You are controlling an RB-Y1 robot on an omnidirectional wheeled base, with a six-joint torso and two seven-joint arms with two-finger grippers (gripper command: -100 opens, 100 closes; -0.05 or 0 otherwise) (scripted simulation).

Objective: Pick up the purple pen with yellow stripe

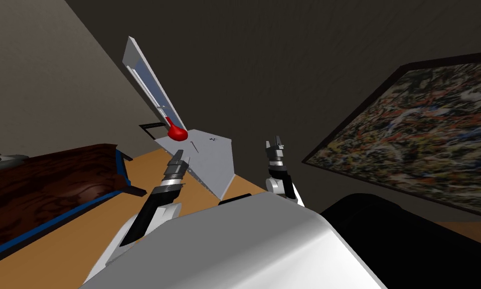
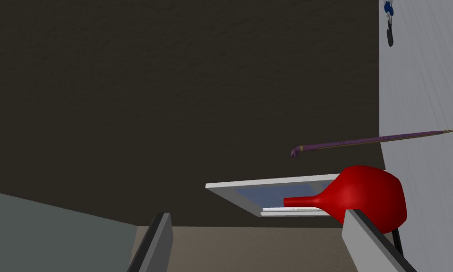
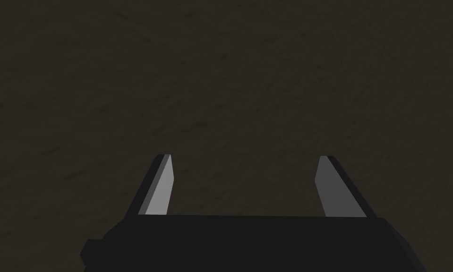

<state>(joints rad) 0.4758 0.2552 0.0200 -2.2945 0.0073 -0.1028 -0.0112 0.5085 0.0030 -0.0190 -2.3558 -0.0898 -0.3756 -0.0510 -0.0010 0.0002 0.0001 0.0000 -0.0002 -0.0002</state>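
Just left of centre in the head view, a red vase [image 1: 177, 133] crowds the pen [image 1: 194, 146]; open desk [image 1: 216, 165] lies to its right.

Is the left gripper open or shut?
Open: on the left gripper the fingers stand wide apart, pressing nothing; the purple pen is ahead.

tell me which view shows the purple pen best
Left wrist view: the purple pen shows full length, yellowish band near its hooked end, beside the red vase. In the head view it is a tiny dark line on the grey table. The right wrist view faces away.
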